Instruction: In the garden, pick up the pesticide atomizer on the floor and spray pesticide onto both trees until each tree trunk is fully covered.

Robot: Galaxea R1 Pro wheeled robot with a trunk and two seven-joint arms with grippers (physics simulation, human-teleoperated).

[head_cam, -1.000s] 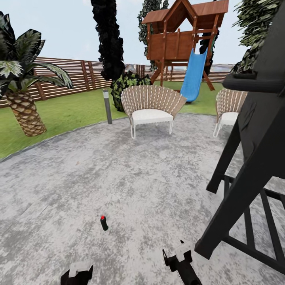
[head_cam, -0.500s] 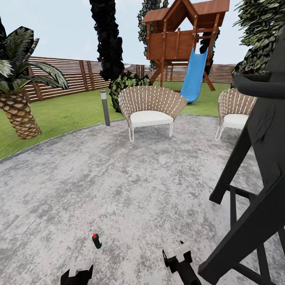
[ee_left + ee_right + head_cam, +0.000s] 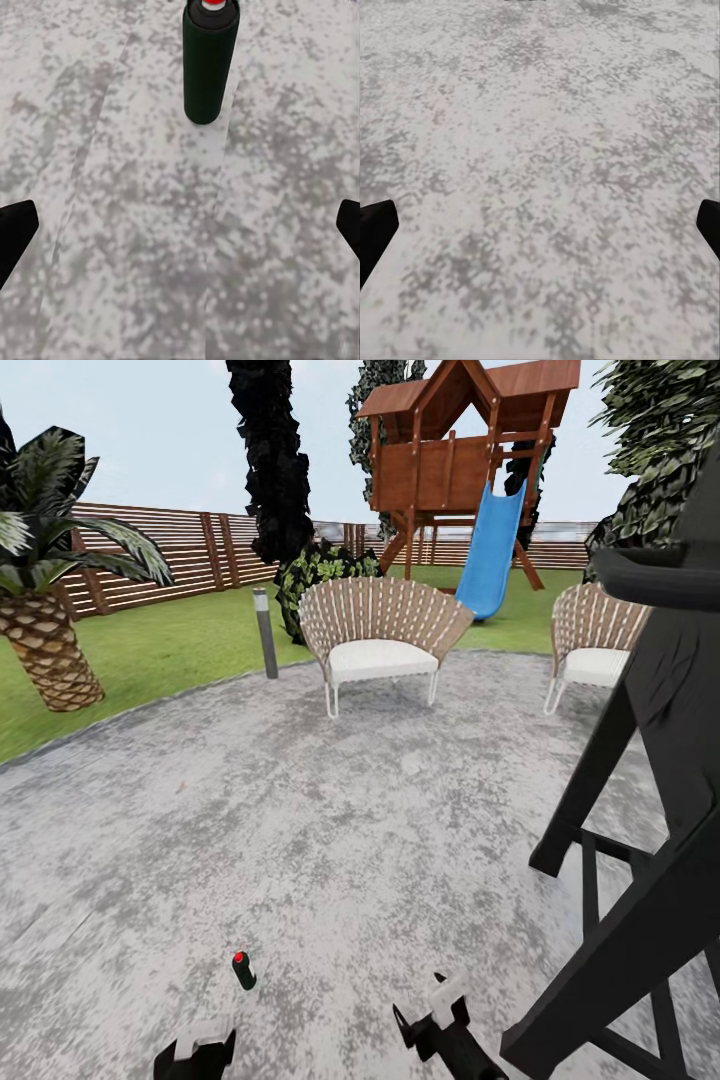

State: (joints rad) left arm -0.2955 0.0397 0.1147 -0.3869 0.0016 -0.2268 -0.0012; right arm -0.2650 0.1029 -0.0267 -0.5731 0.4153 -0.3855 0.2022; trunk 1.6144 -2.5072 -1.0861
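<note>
stone floor (image 3: 330, 810), mottled grey-white, bordered by lawn (image 3: 180, 645) and slat fence (image 3: 190, 550); black grill frame (image 3: 640, 840) at right; playset (image 3: 460, 460) with blue slide; two wicker chairs (image 3: 380, 625); palm (image 3: 45, 610); left gripper (image 3: 180, 232) spread wide, empty, above paving; right gripper (image 3: 540, 232) likewise spread, empty; pesticide atomizer (image 3: 243, 971), upright on floor just ahead of left gripper.

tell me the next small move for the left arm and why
Probably ease the left gripper forward and down toward the pesticide atomizer. The bottle stands upright on the stone paving just ahead of the open fingertips, nothing is between them yet, and it sits nearer the left gripper than the right gripper.
</note>
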